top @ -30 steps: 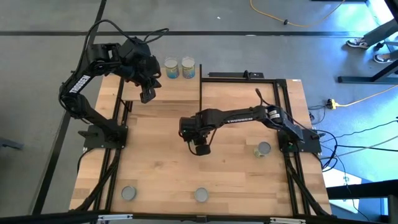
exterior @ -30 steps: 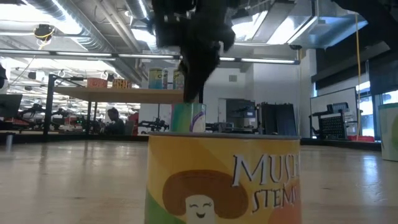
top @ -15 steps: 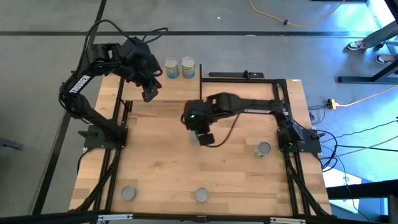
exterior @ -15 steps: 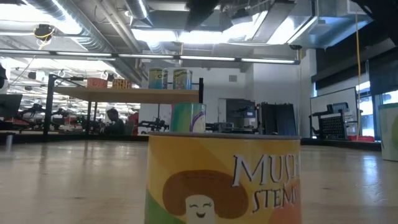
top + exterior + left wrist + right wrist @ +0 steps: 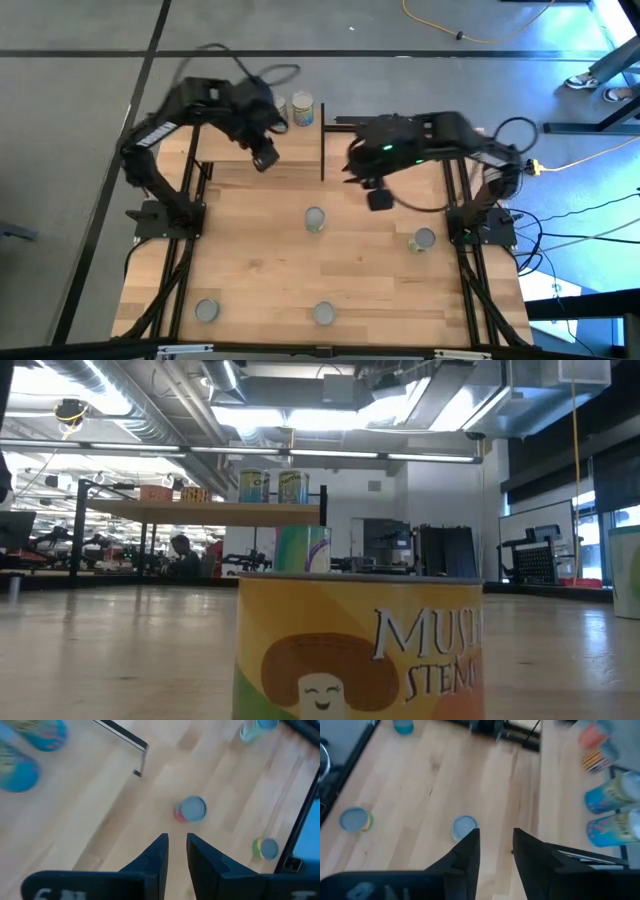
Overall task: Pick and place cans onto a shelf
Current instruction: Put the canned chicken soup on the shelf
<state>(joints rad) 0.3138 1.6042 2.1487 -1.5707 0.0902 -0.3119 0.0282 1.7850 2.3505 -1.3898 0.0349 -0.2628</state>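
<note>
In the high view's upper middle, two blue-and-yellow labelled tins (image 5: 290,109) stand on the light-wood shelf board (image 5: 200,512). The left gripper (image 5: 264,157) hangs just below them, jaws narrowly parted and empty. The right gripper (image 5: 379,198) hovers right of centre, jaws also slightly apart, holding nothing. A silver-topped can (image 5: 315,219) stands alone at the wooden tabletop's (image 5: 250,260) centre.
</note>
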